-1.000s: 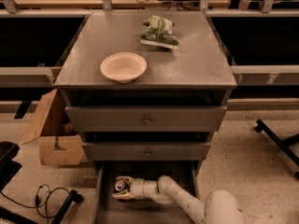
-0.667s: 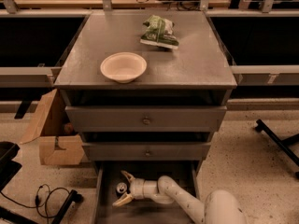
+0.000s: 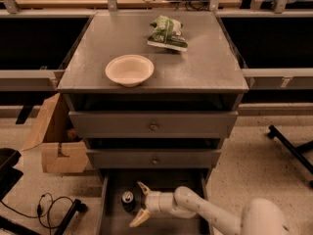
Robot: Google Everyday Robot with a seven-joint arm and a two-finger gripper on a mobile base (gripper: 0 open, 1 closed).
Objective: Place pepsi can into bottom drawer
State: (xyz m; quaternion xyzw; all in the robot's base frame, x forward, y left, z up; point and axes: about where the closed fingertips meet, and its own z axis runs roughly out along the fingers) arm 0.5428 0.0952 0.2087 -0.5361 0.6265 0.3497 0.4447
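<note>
So the pepsi can [image 3: 128, 199] is standing upright in the cabinet's bottom drawer [image 3: 113, 220], which is pulled all the way out. The can sits toward the left side of the drawer floor, back near the cabinet front, and you can see its silver top. The gripper [image 3: 138, 204] is down in that same drawer, just right of the can. Its two cream-coloured fingers [image 3: 143, 187] are spread wide apart, one angled toward the cabinet and one toward the drawer's front edge, and they aren't pinching anything. The can is right at the mouth of that spread. I can't tell if either finger is touching it, but it's definitely not clamped.

The white arm [image 3: 195, 207] comes in from the lower right and reaches left across the drawer.

The two drawers above it, the top drawer [image 3: 153, 127] and the middle drawer [image 3: 154, 159], are both closed, each with a little round knob in the centre.

On the cabinet top [image 3: 205, 72] there's a cream bowl [image 3: 129, 70] near the front left, sitting upright. A green snack bag [image 3: 167, 33] is lying toward the back, well apart from the bowl.

On the floor left of the cabinet is an open cardboard box [image 3: 56, 143], with a black cable [image 3: 49, 204] trailing in front of it.
</note>
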